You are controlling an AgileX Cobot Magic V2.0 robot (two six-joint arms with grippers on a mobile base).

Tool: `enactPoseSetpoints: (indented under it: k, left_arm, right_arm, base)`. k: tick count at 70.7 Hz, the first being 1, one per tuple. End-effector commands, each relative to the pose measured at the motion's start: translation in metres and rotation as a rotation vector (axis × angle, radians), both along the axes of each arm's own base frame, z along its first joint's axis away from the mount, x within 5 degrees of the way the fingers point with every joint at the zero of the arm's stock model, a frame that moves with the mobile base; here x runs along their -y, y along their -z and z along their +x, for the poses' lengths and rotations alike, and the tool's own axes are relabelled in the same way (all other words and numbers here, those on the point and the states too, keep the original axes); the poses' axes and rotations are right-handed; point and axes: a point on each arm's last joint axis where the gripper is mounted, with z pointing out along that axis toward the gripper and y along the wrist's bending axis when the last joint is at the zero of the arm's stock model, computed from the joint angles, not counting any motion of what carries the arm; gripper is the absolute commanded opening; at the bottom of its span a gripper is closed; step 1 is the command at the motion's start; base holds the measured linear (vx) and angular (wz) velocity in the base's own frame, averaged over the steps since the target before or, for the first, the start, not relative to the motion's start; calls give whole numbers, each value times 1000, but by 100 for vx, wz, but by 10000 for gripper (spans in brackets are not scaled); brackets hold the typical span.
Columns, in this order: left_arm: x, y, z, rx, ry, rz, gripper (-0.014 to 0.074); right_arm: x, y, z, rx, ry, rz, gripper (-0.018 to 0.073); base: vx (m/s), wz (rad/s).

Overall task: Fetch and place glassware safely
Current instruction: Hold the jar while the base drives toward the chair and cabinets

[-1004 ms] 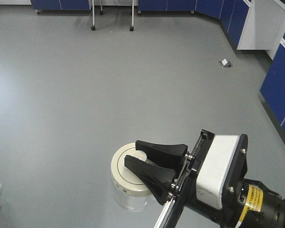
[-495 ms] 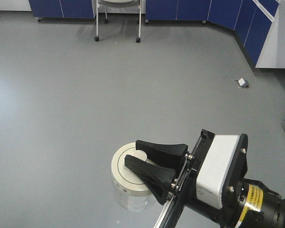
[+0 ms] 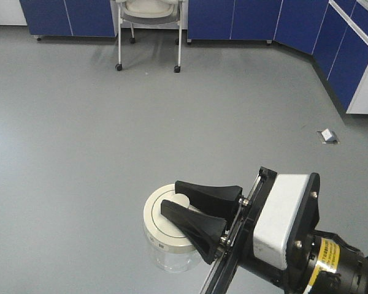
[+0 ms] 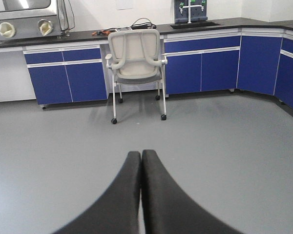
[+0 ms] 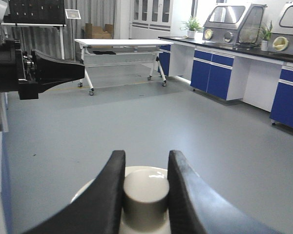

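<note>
The glassware is a squat clear glass jar (image 3: 167, 256) with a round cream-white lid (image 3: 158, 222) that has small dark marks at its rim. My right gripper (image 3: 170, 197) is shut on the lid's central knob (image 5: 145, 192) and holds the jar above the grey floor. In the right wrist view the two black fingers (image 5: 112, 180) press the knob from both sides. My left gripper (image 4: 141, 153) is shut and empty, pointing out over the floor. It also shows at the upper left of the right wrist view (image 5: 63, 70).
A white wheeled chair (image 3: 150, 15) stands ahead against blue cabinets (image 3: 251, 18), which continue along the right wall (image 3: 356, 55). A small white object (image 3: 328, 136) lies on the floor at right. A wheeled white table (image 5: 122, 46) stands in the right wrist view.
The room has shifted in view: the chair and cabinets have come further into frame and the small floor object has slid down and right. The jar stays held in the right gripper.
</note>
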Motion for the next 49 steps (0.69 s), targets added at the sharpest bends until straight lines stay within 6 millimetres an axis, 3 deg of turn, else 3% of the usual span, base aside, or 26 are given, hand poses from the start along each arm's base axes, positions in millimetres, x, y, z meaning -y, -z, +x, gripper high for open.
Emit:
enactPoseSetpoints:
  k: [1,49]
  left_arm:
    - [1,-16,1,98,6,-18,-7]
    - [1,-16,1,98,6,-18,-7]
  right_arm:
    - [0,-23,-1,83,-19,128,-1]
    - [0,-23,-1,83,-19,128,-1]
  base:
    - [57,-5]
    - [57,-2]
